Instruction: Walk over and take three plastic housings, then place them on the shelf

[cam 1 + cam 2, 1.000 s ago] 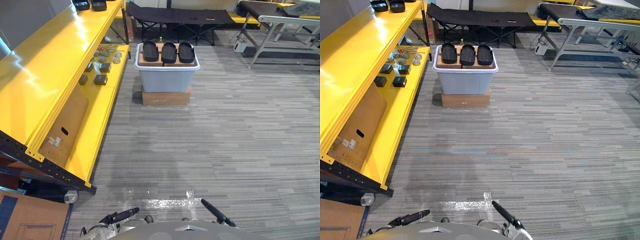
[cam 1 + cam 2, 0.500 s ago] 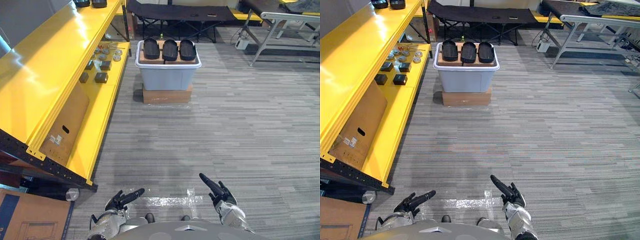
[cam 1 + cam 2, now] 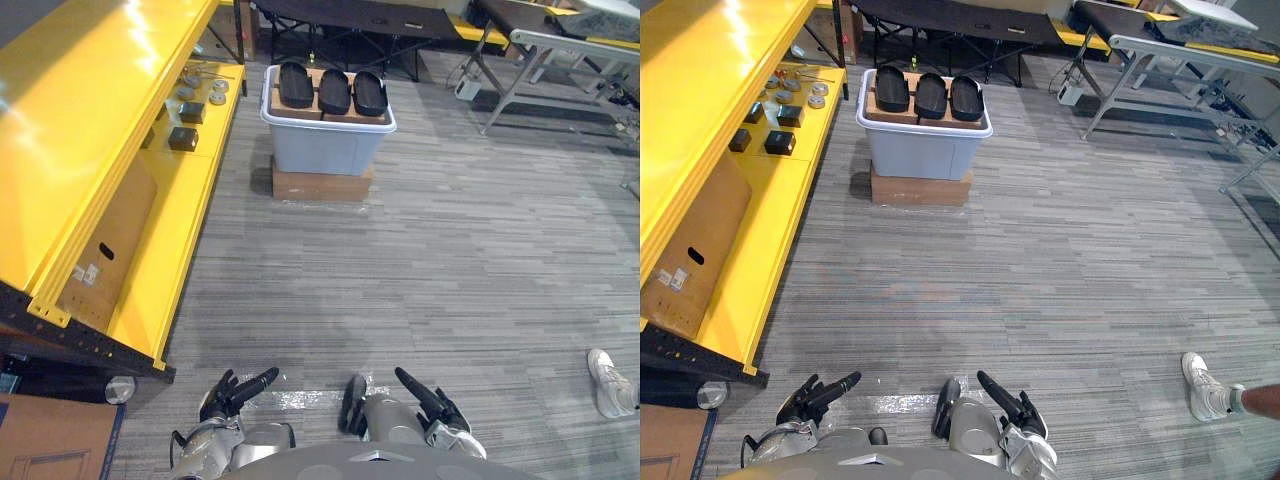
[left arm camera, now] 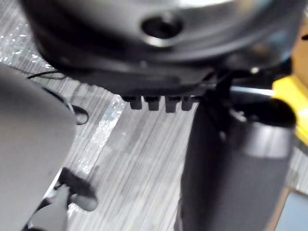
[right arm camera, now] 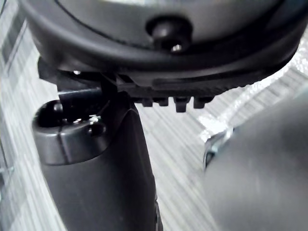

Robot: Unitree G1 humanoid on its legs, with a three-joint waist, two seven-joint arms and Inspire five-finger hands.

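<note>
Three black plastic housings point(image 3: 295, 83) point(image 3: 333, 91) point(image 3: 370, 92) lie side by side on cardboard atop a grey bin point(image 3: 325, 148) far ahead on the carpet. The bin rests on a flat cardboard box point(image 3: 322, 185). Along the left runs the yellow shelf point(image 3: 85, 120). My left hand point(image 3: 228, 393) and right hand point(image 3: 432, 407) hang low at the near edge with fingers straight, open and holding nothing, far from the bin.
The shelf's lower level holds small dark blocks point(image 3: 183, 138), metal discs point(image 3: 200, 92) and a leaning cardboard sheet point(image 3: 110, 240). A black cot point(image 3: 350, 15) and a metal table point(image 3: 560, 50) stand at the back. A person's shoe point(image 3: 610, 381) is at right. A cardboard box point(image 3: 50, 440) sits near left.
The whole picture has shifted as the camera moved. Both hands are still in view at the near edge. A person's shoe now shows at the right.
</note>
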